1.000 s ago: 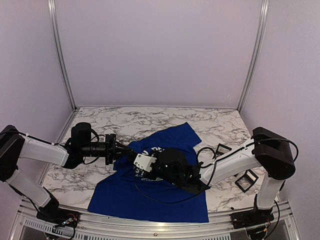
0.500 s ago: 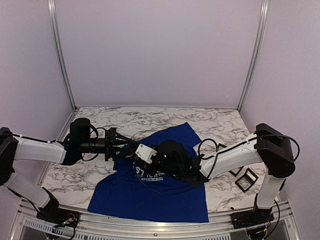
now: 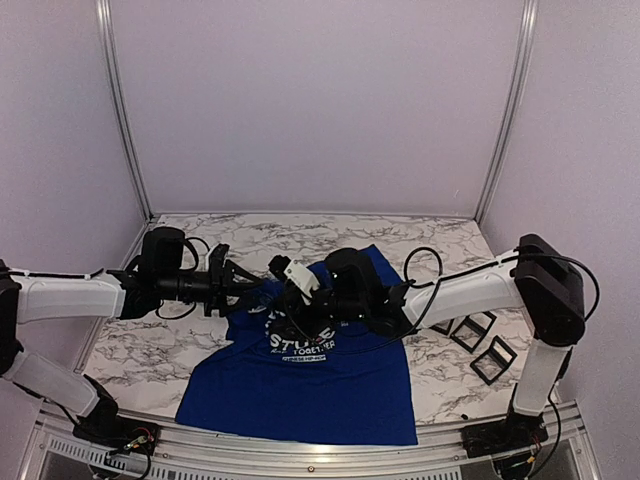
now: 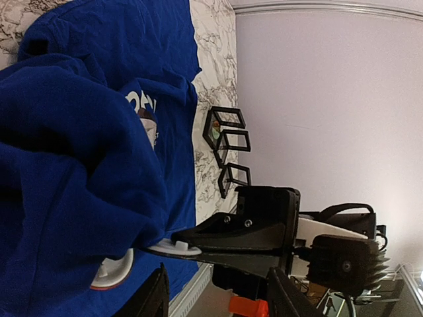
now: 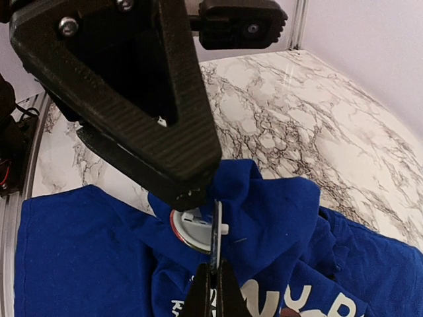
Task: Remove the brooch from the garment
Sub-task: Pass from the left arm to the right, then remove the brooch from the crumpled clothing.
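The garment [image 3: 300, 385], a royal-blue T-shirt with white lettering, lies on the marble table, with a fold of it lifted at the chest. My right gripper [image 5: 215, 282] is shut on the rim of a thin white disc of the brooch [image 5: 217, 228], held edge-on against the raised fold. A round white piece with a red rim [image 5: 190, 229] sits right beside that disc. In the left wrist view the disc [image 4: 173, 248] pokes out from under the blue cloth. My left gripper [image 4: 223, 298] stands open just beside it, holding nothing; one of its fingers [image 5: 142, 99] looms over the brooch.
Several small black square frames [image 3: 478, 345] lie on the marble [image 3: 420, 240] to the right of the shirt, also visible in the left wrist view [image 4: 228, 135]. Both arms meet over the shirt's upper left part. Lilac walls close in the table.
My left gripper has gone from shut to open. The right gripper has turned while staying in about the same place, pulling up a fold of the shirt and uncovering the white lettering.
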### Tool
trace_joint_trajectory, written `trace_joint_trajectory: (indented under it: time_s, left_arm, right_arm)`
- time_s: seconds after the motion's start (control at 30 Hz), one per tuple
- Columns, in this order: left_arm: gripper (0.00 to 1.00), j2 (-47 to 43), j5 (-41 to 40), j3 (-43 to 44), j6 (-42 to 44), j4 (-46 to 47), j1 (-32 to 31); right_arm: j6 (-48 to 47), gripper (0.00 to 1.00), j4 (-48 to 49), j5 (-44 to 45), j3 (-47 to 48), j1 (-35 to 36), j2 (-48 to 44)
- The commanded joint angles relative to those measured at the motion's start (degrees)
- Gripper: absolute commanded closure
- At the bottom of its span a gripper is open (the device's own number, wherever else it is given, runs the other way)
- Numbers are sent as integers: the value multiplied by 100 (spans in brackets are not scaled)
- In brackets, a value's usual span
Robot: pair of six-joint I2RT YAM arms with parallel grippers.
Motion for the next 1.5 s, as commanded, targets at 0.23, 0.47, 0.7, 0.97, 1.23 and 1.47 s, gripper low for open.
trace_joint_trajectory:
  time_s: [0.23,0.47,0.7,0.97,1.23,1.47]
  left_arm:
    - [61,-40,-799,89,1014,-758,23]
    - [73,77,-872,45,1216,-677,23]
    - [75,205,-1118,121,1439,-773,24]
    - [75,656,-1237,271,1294,-429,23]
    - [84,983,-1217,414,1087,73,22]
    - [91,1164,-1248,528,1035,120,15]
  right_arm:
    - [2044,100,-500,-2789,886,-1008,689]
    - [3339,100,8,-3956,970,-1412,996]
    - [4120,100,392,-4636,1095,-1512,1120]
    - [4493,100,422,-5090,1213,-1512,1248]
    - [4400,100,8,-5191,1093,-1510,1242]
    - [4139,100,-435,-5233,989,-1510,1186]
